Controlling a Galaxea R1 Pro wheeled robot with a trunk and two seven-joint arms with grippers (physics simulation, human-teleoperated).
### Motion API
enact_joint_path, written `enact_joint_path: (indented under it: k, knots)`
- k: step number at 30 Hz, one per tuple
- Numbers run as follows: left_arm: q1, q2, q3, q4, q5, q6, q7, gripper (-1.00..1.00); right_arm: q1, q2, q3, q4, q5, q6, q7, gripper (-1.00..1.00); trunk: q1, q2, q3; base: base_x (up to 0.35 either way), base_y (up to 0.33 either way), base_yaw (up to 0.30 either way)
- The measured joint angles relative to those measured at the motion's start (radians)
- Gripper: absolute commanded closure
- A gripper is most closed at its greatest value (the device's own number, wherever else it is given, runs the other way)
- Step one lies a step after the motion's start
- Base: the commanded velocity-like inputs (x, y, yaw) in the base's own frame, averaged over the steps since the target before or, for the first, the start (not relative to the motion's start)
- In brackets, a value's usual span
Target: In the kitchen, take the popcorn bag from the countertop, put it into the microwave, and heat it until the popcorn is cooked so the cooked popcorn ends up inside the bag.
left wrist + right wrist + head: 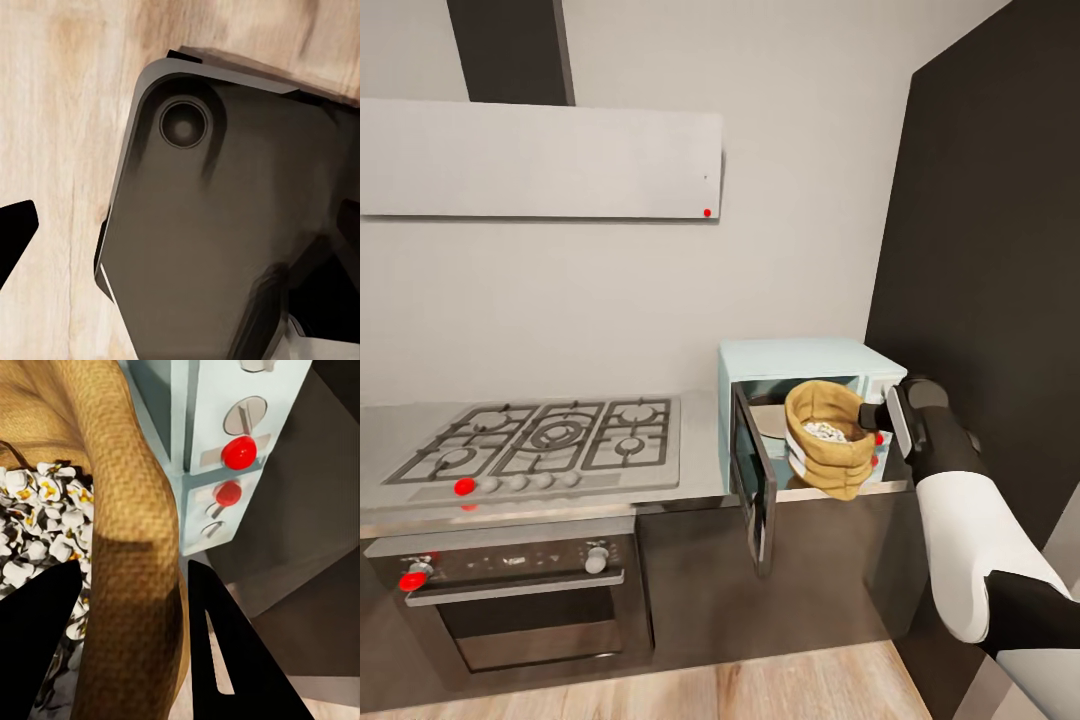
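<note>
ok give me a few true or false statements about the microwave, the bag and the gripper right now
1. The microwave door is closed. False: it stands open.
2. The right gripper grips the popcorn bag by its rim. True.
3. The bag lies on the gas hob. False: it is held at the microwave's opening.
4. White popcorn shows in the bag's mouth. True.

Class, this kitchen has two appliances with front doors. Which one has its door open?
The pale mint-blue microwave on the countertop: its dark door hangs open, with the popcorn bag at its mouth. The built-in oven under the gas hob is closed.
</note>
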Motion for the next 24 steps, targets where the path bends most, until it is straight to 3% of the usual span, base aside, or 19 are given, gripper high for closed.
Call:
enact_joint_path:
  k: [15, 22, 24]
  knots:
    - [0.000, 0.000, -0.001, 0.000, 0.000, -0.003, 0.000, -1.00, 0.001, 0.000, 0.000, 0.016, 0.006, 0.000, -0.002, 1.00, 0.000, 0.000, 0.000, 0.237, 0.000, 0.000]
    - [0.000, 0.000, -0.001, 0.000, 0.000, -0.003, 0.000, -1.00, 0.001, 0.000, 0.000, 0.016, -0.001, 0.000, -0.005, 1.00, 0.000, 0.000, 0.000, 0.048, 0.000, 0.000]
    - [0.000, 0.000, -0.001, 0.000, 0.000, -0.003, 0.000, -1.00, 0.001, 0.004, -0.001, 0.015, 0.015, 0.000, -0.001, 1.00, 0.000, 0.000, 0.000, 0.001, 0.000, 0.000]
